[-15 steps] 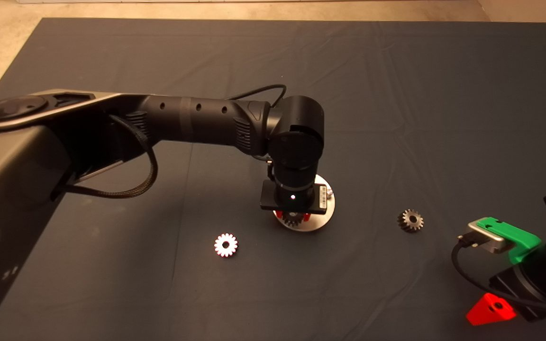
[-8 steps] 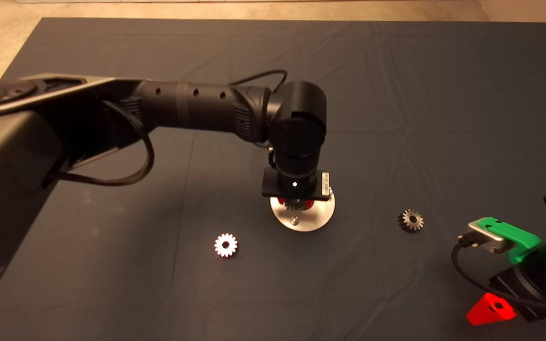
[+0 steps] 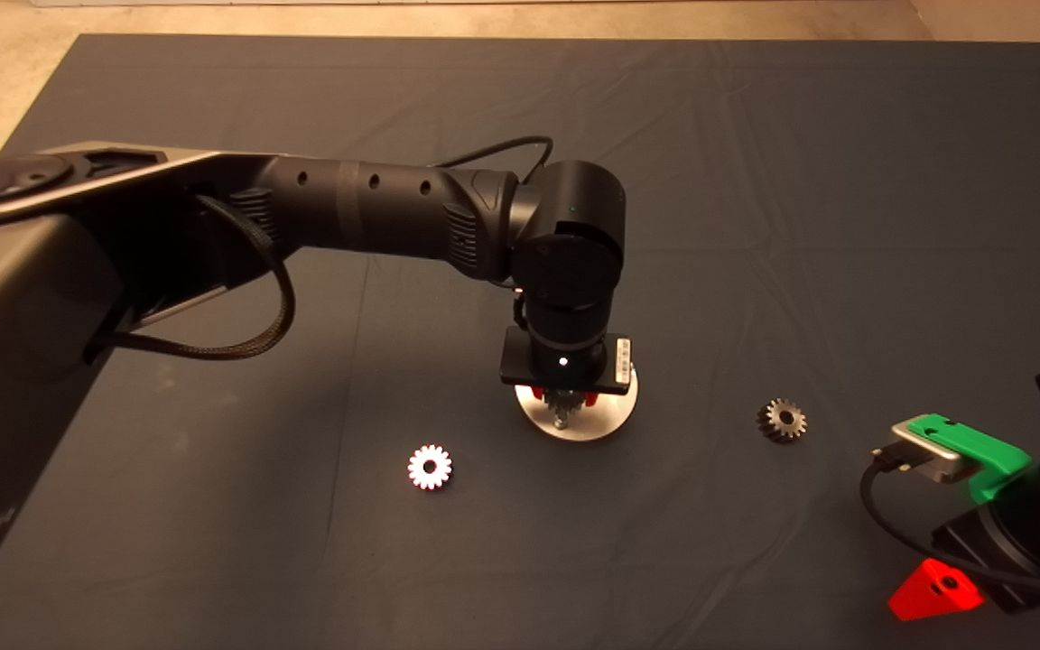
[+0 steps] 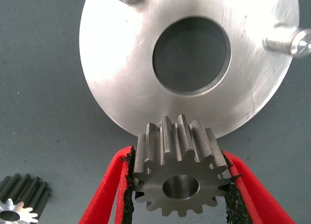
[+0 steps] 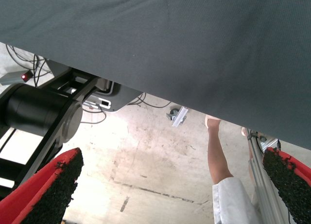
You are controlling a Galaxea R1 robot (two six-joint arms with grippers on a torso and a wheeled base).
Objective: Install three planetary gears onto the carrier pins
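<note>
The left arm (image 3: 376,212) reaches from the mat's (image 3: 755,162) left edge to its middle, wrist bent straight down over the disc (image 3: 610,417). The left gripper (image 4: 179,185) is clamped on one gear (image 4: 180,173), held above the disc's near rim. The right gripper (image 3: 944,542) waits at the near right corner, fingers wide apart. Two other gears (image 3: 431,467) (image 3: 782,420) lie flat on either side of the disc.

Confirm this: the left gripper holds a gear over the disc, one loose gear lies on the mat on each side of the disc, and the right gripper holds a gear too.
Wrong on the last point. The right gripper holds nothing: the right wrist view shows its fingers spread apart with only floor between them. The rest stands: the left gripper clamps a gear at the disc, and one loose gear lies on either side, the other at.
</note>
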